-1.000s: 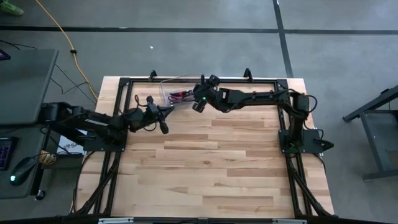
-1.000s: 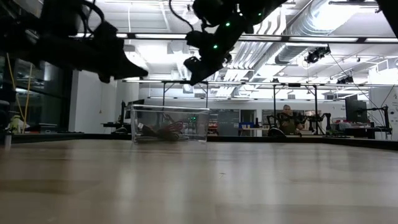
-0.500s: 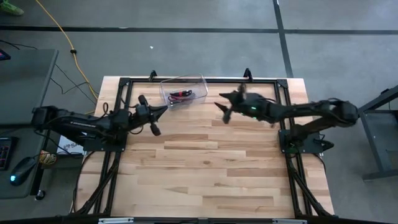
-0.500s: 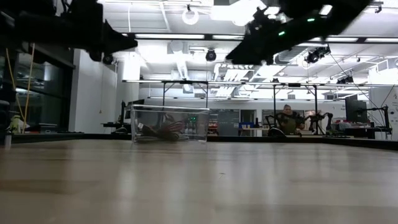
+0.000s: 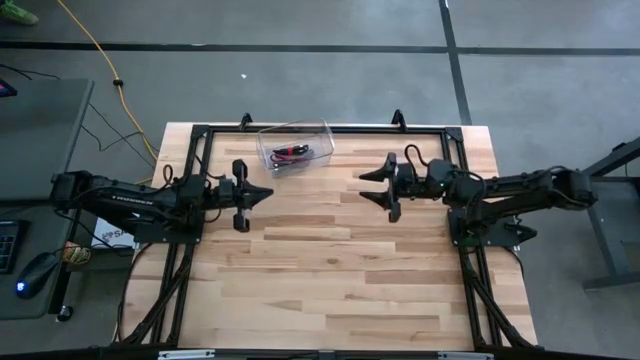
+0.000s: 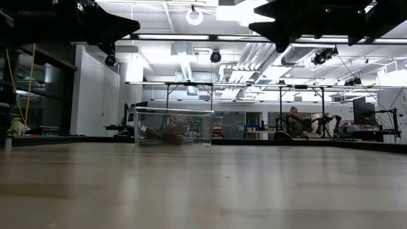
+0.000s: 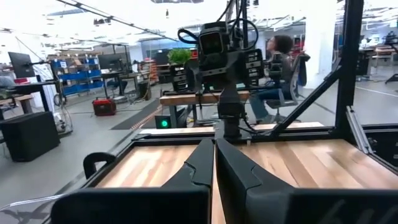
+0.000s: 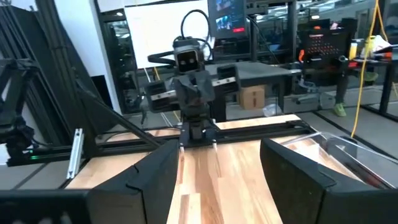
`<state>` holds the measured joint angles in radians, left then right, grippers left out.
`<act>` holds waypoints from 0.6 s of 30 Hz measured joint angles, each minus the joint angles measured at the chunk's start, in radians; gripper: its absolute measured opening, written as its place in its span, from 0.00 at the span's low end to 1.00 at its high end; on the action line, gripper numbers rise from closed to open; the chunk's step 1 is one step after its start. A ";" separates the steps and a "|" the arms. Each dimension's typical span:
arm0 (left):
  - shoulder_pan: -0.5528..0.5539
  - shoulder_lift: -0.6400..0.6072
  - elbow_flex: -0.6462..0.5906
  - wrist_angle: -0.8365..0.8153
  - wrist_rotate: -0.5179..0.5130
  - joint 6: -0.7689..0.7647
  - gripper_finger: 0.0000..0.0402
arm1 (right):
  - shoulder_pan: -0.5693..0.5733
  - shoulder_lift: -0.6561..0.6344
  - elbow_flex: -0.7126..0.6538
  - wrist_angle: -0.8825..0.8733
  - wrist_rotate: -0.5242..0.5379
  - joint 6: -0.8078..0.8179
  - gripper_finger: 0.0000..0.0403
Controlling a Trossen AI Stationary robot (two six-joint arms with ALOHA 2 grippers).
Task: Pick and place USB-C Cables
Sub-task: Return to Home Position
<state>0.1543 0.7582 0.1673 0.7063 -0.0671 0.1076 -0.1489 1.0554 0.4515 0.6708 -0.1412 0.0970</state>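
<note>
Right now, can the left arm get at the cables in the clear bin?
Probably yes: left gripper, shut, hangs close to the bin, nothing stands between, and the bin looks open-topped over the cables.

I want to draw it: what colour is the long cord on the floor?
The cord is yellow; the high view shows it best.

USB-C Cables (image 5: 291,153) lie bundled inside the clear bin (image 5: 322,132)

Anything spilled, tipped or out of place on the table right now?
Nothing stands out. The cables lie inside the transparent bin, upright near the far edge of the table; none shows on the bare wood. The left gripper, shut, and the right gripper, open, hang above the table, clear of the bin.
</note>
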 joint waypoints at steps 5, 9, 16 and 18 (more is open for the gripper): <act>0.000 0.000 0.000 0.000 -0.004 -0.008 0.00 | 0.019 0.000 0.011 0.000 0.000 -0.009 0.54; 0.000 0.000 0.000 0.000 -0.006 -0.017 0.00 | 0.021 0.000 0.011 -0.004 0.001 -0.011 0.54; 0.000 0.000 0.000 0.000 -0.007 -0.018 0.00 | 0.021 0.001 0.011 -0.020 0.002 -0.011 0.54; 0.000 0.000 0.000 0.000 -0.007 -0.017 0.00 | 0.021 0.001 0.011 -0.020 0.002 -0.013 0.54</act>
<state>0.1547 0.7586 0.1673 0.7067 -0.0746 0.0902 -0.1280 1.0561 0.4625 0.6510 -0.1390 0.0842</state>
